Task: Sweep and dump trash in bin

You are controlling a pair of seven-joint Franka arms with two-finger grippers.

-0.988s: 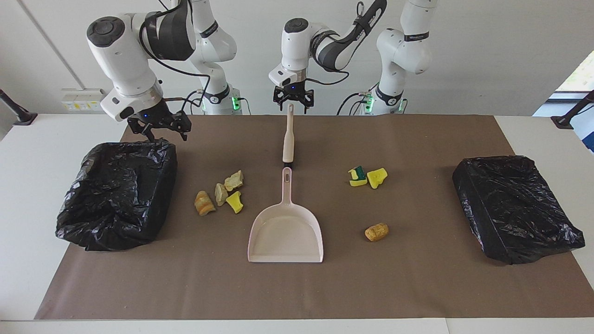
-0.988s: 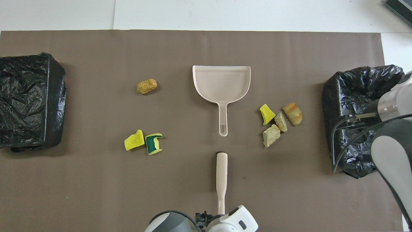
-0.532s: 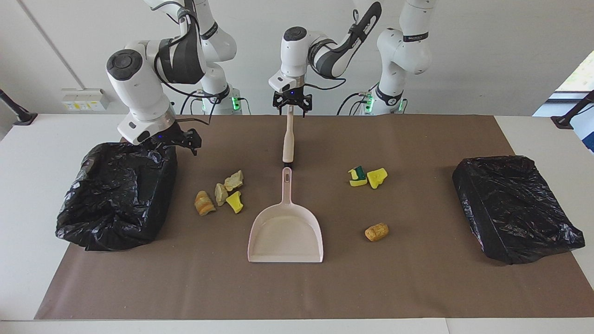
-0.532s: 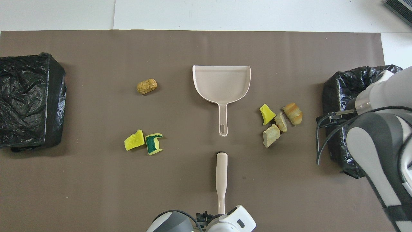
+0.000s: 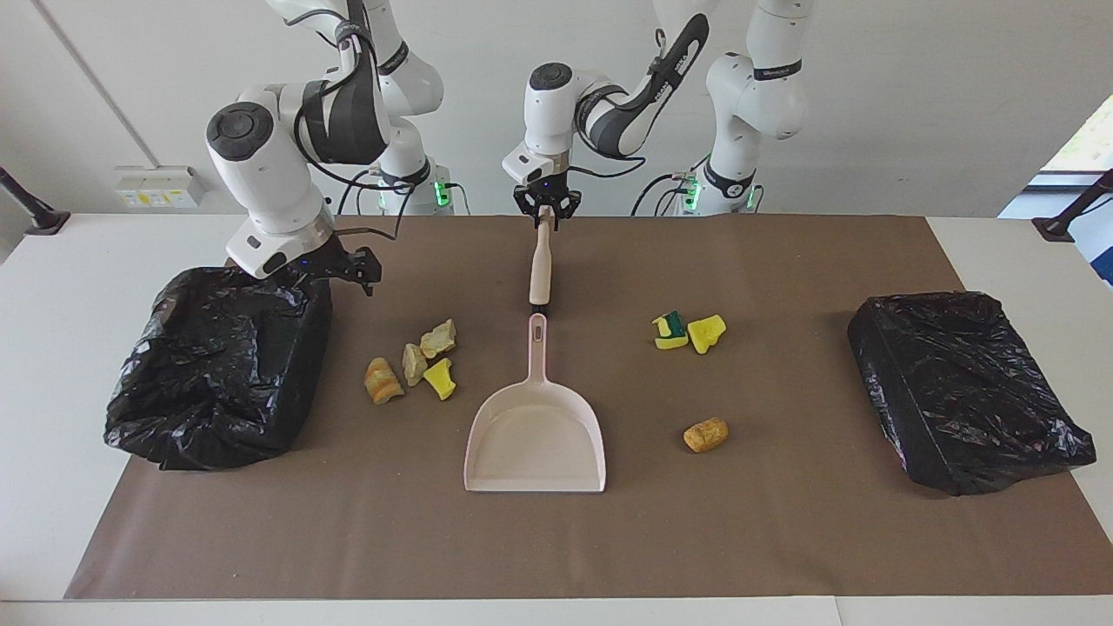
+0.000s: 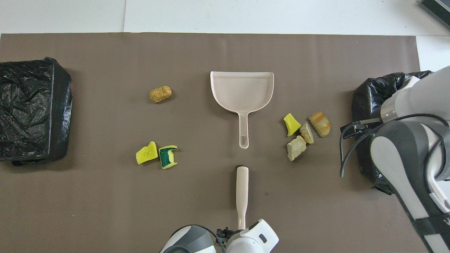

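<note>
Seven small scraps of trash lie on the brown mat: four (image 5: 413, 363) clustered beside the open bin (image 5: 217, 365), two sponge pieces (image 5: 689, 331) and a brown lump (image 5: 705, 434) toward the left arm's end. The left gripper (image 5: 544, 211) is closing on the brush handle (image 5: 541, 261). The right gripper (image 5: 352, 269) hangs released, over the mat just beside that bin's edge.
</note>
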